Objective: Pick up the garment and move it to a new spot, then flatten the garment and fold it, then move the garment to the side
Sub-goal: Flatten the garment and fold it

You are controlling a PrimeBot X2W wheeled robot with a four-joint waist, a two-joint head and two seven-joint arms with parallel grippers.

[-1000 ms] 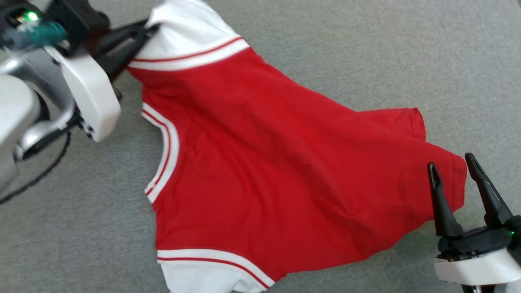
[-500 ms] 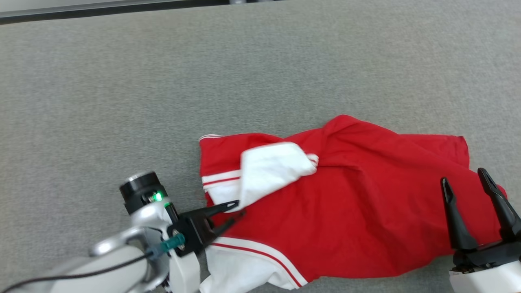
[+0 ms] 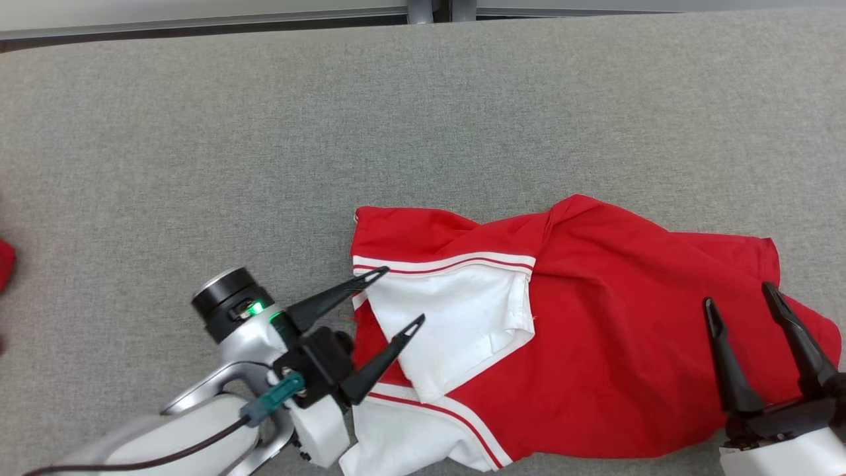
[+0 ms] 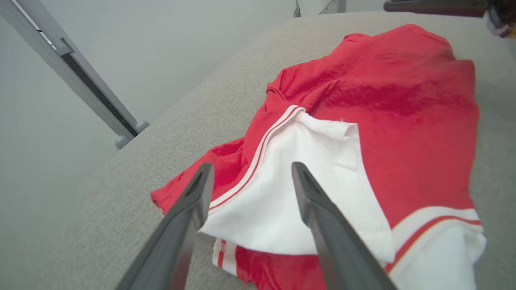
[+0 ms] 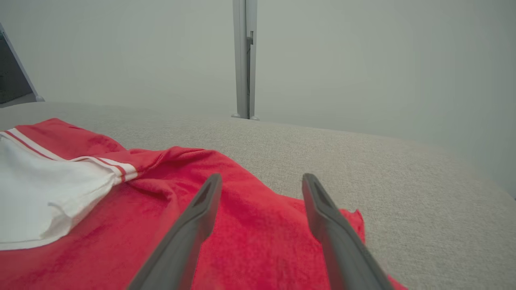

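Since the rumpled red-and-white fabric jersey (image 3: 595, 344) is laid on the grey felt tabletop (image 3: 264, 132), sleeve flopped over, the left gripper (image 3: 404, 294) and right gripper (image 3: 737, 294) are held wide and empty, prob for flattening.

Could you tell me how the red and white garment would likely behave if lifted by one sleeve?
The red and white fabric garment is probably floppy: it lies creased, its white sleeve flopped over its body, so it would likely drape. It looks thin, probably light. Pushed on the grey textured surface, it may bunch rather than slide.
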